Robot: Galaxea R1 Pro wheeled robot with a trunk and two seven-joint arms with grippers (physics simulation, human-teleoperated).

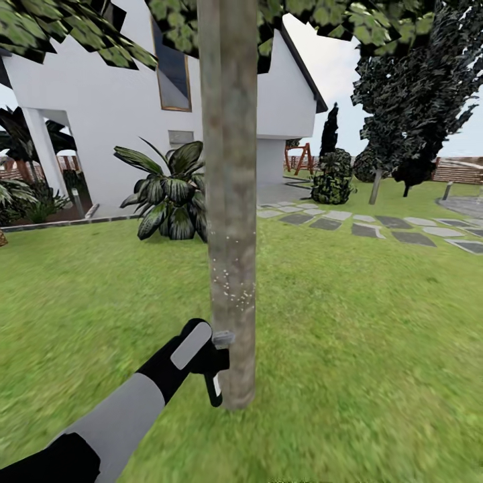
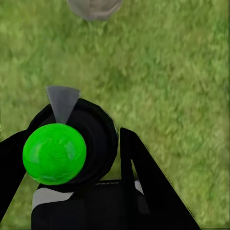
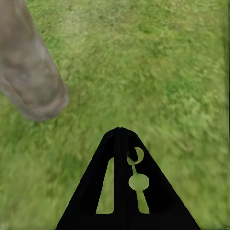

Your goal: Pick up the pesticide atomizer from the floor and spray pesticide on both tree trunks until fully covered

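Observation:
A thick grey-brown tree trunk (image 1: 231, 201) rises right in front of me from the garden lawn (image 1: 362, 349). My left gripper (image 1: 204, 355) is shut on the black pesticide atomizer (image 1: 213, 376), held at the trunk's left side low down. Its grey nozzle (image 1: 223, 337) points at the bark. White pesticide specks (image 1: 231, 288) dot the trunk just above the nozzle. In the left wrist view the atomizer (image 2: 72, 139) carries a green ball, and the trunk's foot (image 2: 93, 7) lies beyond the nozzle. My right gripper (image 3: 120, 132) is shut on nothing over grass, beside the trunk (image 3: 28, 72).
A white house (image 1: 121, 100) stands behind, with a broad-leaved plant (image 1: 171, 194) at its wall. Grey stepping stones (image 1: 376, 225) cross the lawn at the right. Dark trees (image 1: 416, 100), a bush (image 1: 332, 178) and a slatted fence (image 1: 459, 171) lie beyond. Open grass surrounds the trunk.

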